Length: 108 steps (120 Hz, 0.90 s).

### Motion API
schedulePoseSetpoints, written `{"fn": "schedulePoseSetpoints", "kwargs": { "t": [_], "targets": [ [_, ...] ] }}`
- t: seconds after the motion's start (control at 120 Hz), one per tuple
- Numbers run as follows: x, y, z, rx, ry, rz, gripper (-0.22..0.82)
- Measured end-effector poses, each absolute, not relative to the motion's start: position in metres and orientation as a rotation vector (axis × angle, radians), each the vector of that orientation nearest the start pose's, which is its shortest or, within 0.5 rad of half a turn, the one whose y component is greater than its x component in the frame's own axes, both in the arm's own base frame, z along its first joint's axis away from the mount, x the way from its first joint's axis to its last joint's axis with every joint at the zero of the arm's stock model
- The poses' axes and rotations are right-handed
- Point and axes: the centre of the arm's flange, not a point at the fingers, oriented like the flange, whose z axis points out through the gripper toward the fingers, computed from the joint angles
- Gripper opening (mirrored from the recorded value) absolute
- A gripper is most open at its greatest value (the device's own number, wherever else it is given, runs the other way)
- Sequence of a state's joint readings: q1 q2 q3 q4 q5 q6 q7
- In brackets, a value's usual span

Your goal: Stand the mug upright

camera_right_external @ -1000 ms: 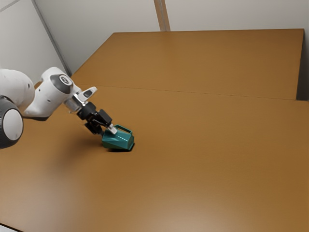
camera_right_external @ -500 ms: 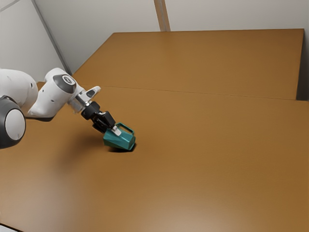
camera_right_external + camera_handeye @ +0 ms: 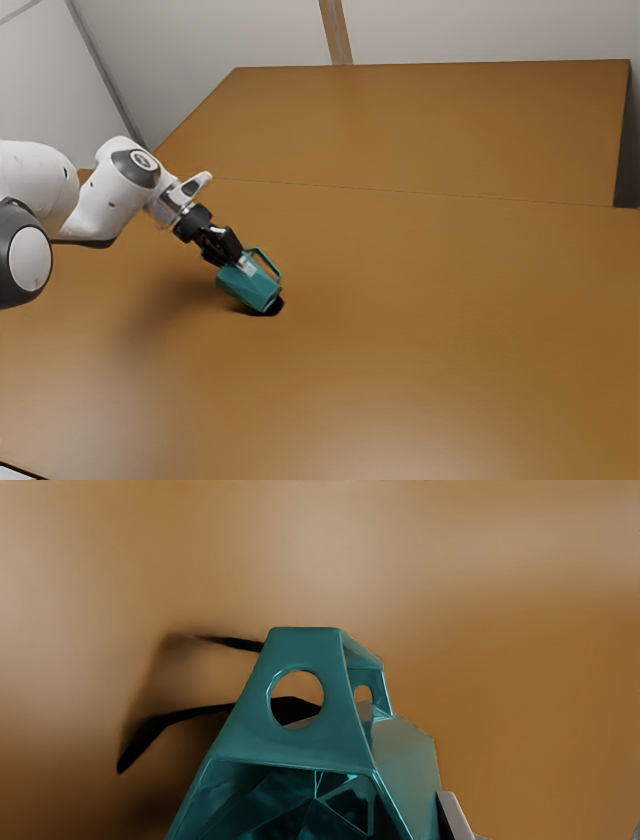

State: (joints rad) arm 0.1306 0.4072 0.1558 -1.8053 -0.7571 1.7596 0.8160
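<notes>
Claw [image 3: 244, 266] on tilted teal mug [image 3: 250, 287]

Brown table [image 3: 430, 300] with dark shadow [image 3: 273, 308]

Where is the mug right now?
In the exterior view, the teal mug is left of centre, tilted over the brown table, right at the gripper's fingertips, its handle on the upper side.

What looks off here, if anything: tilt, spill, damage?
The teal mug is askew: tilted at the hand, mouth toward the arm, handle on its upper side, instead of upright on its base. No spill or damage visible.
</notes>
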Motion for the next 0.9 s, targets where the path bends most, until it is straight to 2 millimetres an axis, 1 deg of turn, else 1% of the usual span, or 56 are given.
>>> {"fn": "schedulePoseSetpoints", "kwargs": {
  "t": [0.183, 0.275, 0.392, 0.517, 0.65, 0.7, 0.742, 0.8, 0.9],
  "targets": [
    [0.600, 0.102, 0.312, 2.370, -0.258, -0.024, -0.15],
    [0.600, 0.099, 0.316, 2.371, -0.267, -0.019, -0.16],
    [0.602, 0.092, 0.326, 2.373, -0.286, -0.007, -0.16],
    [0.603, 0.084, 0.341, 2.379, -0.310, 0.011, -0.17],
    [0.604, 0.070, 0.365, 2.407, -0.368, 0.031, -0.18],
    [0.610, 0.068, 0.378, 2.432, -0.401, 0.047, -0.18],
    [0.614, 0.062, 0.385, 2.455, -0.437, 0.050, -0.18],
    [0.617, 0.050, 0.389, 2.483, -0.483, 0.043, -0.18],
    [0.621, 0.031, 0.390, 2.529, -0.549, 0.024, -0.18]
  ]
}}
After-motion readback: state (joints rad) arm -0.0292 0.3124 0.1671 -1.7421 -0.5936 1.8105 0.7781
